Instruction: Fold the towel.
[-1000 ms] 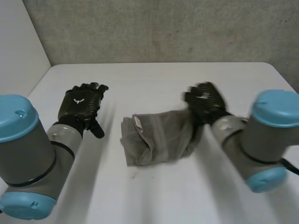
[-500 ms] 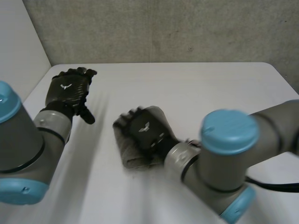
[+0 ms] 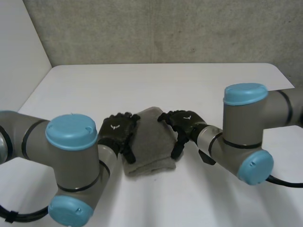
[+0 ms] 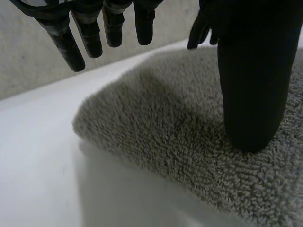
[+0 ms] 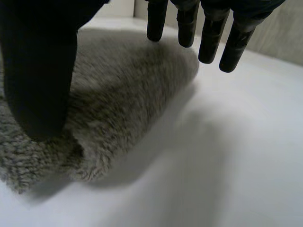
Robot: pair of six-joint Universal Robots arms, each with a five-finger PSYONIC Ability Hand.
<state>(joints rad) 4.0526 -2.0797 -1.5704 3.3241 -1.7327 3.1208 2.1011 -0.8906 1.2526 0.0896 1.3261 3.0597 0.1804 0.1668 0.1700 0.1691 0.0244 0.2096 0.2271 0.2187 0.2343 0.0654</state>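
A grey towel [image 3: 150,142] lies folded into a thick, compact bundle in the middle of the white table [image 3: 156,85]. My left hand [image 3: 118,134] rests against the towel's left edge and my right hand [image 3: 183,122] against its right edge. In the left wrist view the towel [image 4: 165,137] lies under my left hand [image 4: 246,85]: the thumb presses down on the pile while the straight fingers [image 4: 90,33] reach past its far edge. In the right wrist view my right hand [image 5: 40,71] has its thumb on the towel [image 5: 123,94], and its fingers [image 5: 208,38] stay straight above the rounded fold.
A grey wall stands behind the table's far edge. Both forearms, with their blue caps, flank the towel at the front. Bare table surface stretches beyond the towel and to both sides.
My right hand swept left across the towel, then came back to its right edge. My left hand moved in from the far left to its left edge. The towel lies more compact.
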